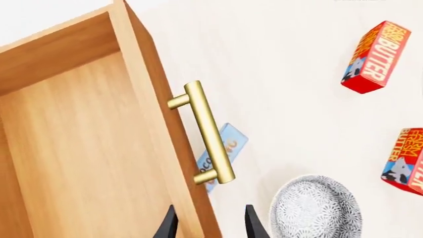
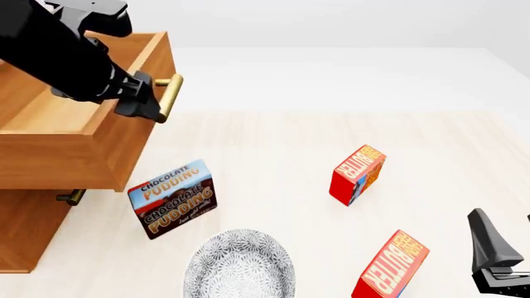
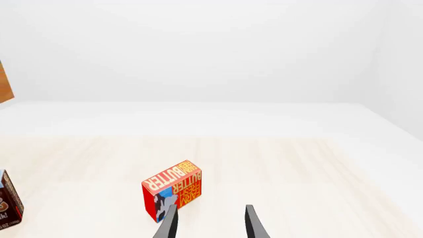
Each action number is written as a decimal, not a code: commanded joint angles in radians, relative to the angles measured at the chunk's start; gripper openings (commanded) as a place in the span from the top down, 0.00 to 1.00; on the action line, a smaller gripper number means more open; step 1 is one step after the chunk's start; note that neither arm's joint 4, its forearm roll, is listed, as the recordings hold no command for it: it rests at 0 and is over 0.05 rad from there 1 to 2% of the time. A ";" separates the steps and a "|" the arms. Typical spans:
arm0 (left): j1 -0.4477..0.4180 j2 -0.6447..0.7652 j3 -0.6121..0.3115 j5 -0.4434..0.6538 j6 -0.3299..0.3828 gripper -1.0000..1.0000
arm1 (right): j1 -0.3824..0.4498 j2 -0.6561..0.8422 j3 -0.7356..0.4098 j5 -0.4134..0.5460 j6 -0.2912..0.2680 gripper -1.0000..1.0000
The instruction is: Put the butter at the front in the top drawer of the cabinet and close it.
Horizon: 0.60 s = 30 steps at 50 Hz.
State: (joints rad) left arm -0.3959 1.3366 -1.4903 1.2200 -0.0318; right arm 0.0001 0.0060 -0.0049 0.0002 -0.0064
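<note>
Bright, even light in all 3 views; no single lamp direction evident, seems diffuse from above. No shadows visible on table [image 2: 348,143] beside either butter carton [image 2: 358,174], [image 2: 389,266], nor under the open drawer [image 2: 83,149]. Drawer side facing the front cam is darker than its lit inside floor. Back wall washes out to near white, horizon w/ table barely marked in right wrist view. Brass handle [image 1: 208,133] shows a soft sheen, no hard glare. Black arm [image 2: 66,56] keeps little detail. Edges crisp, no motion blur, no noise, no visible lens bending at borders. Everything in focus near & far.
</note>
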 commanded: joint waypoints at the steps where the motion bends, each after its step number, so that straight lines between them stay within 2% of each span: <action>1: -0.069 -0.047 -0.134 -0.026 0.092 0.00 | 0.000 0.000 0.000 0.000 0.000 0.00; 14: -0.019 -0.112 -0.112 0.000 0.130 0.00 | 0.000 0.000 0.000 0.000 0.000 0.00; 24: -0.024 -0.149 -0.098 0.000 0.166 0.00 | 0.000 0.000 0.000 0.000 0.000 0.00; 30: -0.050 -0.159 -0.108 0.000 0.213 0.00 | 0.000 0.000 0.000 0.000 0.000 0.00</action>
State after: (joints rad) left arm -0.4232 1.2064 -1.5891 1.2197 0.1274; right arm 0.0002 0.0060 -0.0049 0.0001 -0.0063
